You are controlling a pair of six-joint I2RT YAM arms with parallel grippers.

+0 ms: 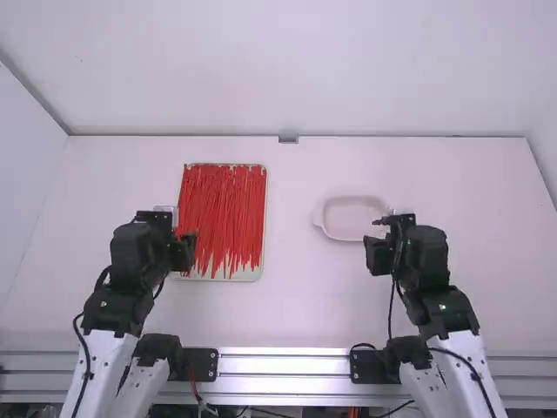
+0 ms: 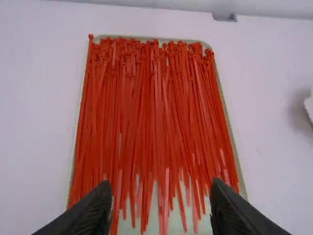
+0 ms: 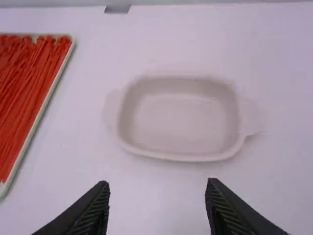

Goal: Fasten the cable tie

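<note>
Left of the table's [image 1: 392, 174] middle, a thick heap of red cable ties [image 1: 222, 218] lies on a pale green rectangular tray [image 1: 244, 275]. The ties run lengthwise, roughly parallel. Their far ends are bunched against the tray's far rim, and their near tips fan out unevenly, leaving a bare strip of tray at the near end. They cover nearly the full width of the tray.

The left hand [image 2: 160, 186] sits over the near end of the tray. Its two black fingers are spread wide and hold nothing. The near tips of the ties lie between the fingers in its wrist view, and one finger overlaps the tray's near left corner. I cannot tell whether the fingers touch the ties or hang just above them.

Right of the tray and well apart from it stands a white rectangular baking dish [image 3: 178, 155] with rounded corners and a small handle at each short end. It stands upright with nothing inside.

The right hand [image 3: 156, 183] is at the near side of the dish, short of its rim. Its fingers are parted as widely as the left hand's and grip nothing.

A small grey bracket [image 1: 288, 138] sits at the table's far edge, where it meets the white back wall. An aluminium rail [image 1: 278, 361] runs along the near edge and carries both arm bases.
</note>
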